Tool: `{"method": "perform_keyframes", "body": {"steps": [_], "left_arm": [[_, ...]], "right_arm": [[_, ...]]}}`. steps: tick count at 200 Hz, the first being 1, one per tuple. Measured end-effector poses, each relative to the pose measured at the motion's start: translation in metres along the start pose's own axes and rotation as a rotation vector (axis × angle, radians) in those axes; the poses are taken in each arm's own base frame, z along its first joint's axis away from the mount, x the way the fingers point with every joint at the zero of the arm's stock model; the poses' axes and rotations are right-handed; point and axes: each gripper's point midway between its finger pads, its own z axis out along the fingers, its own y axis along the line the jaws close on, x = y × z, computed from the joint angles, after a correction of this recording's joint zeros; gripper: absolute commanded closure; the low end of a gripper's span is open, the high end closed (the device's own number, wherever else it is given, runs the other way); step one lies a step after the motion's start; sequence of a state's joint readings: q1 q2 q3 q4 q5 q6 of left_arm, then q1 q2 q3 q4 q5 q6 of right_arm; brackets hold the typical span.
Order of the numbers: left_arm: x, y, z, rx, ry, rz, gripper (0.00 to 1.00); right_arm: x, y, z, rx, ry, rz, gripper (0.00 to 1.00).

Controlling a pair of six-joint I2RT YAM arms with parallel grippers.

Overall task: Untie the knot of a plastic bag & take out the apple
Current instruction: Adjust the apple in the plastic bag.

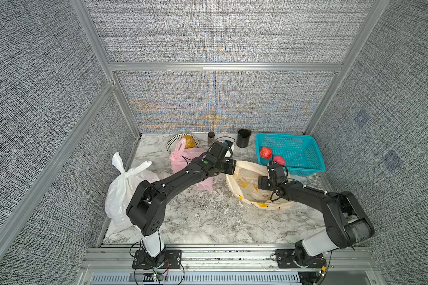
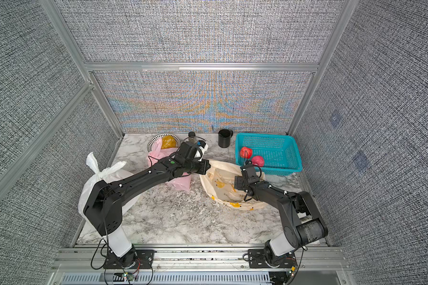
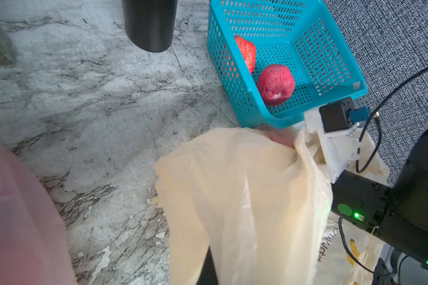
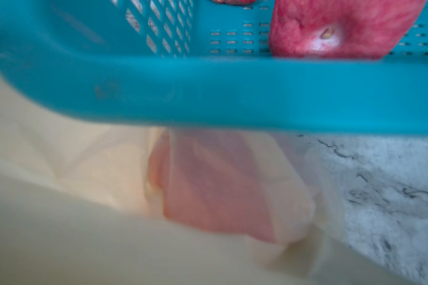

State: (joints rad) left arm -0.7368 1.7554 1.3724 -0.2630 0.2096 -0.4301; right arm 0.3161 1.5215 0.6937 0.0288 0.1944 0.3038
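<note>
Cream bag between left jaws, right jaws inside it

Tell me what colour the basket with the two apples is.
The basket is turquoise blue; the left wrist view shows it best.

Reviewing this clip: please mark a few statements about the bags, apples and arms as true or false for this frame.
1. Two apples lie in the teal basket. True.
2. The white bag is open. False: the white bag has its handles knotted.
3. The left pincer is shut on the cream bag at its edge. True.
4. The black cup stands in the basket. False: the black cup stands on the table, beside the basket.
</note>
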Motion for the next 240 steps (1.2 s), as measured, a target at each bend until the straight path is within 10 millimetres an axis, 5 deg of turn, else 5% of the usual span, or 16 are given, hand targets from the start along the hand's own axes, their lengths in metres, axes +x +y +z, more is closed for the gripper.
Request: {"method": "perform_keyframes", "body": {"steps": [45, 122, 158, 198, 240], "left_arm": [[0.0, 0.0, 0.0, 0.0, 0.0, 0.0, 0.96], [0.004, 0.002, 0.0, -0.003, 0.006, -0.002, 0.96], [0.006, 0.002, -0.004, -0.002, 0.002, -0.001, 0.96], [0.006, 0.002, -0.004, -0.001, 0.0, -0.001, 0.96], [0.005, 0.001, -0.004, 0.003, -0.006, 0.001, 0.96]], "right_arm": [[0.004, 0.024, -0.01, -0.141, 0.022, -0.022, 0.35], [0.067, 0.091, -0.054, -0.505, 0.253, -0.168, 0.4], [0.069, 0.089, -0.074, -0.528, 0.258, -0.16, 0.38], [0.029, 0.083, -0.088, -0.427, 0.123, -0.145, 0.27], [0.013, 0.047, -0.073, -0.185, 0.051, -0.088, 0.2]]}}
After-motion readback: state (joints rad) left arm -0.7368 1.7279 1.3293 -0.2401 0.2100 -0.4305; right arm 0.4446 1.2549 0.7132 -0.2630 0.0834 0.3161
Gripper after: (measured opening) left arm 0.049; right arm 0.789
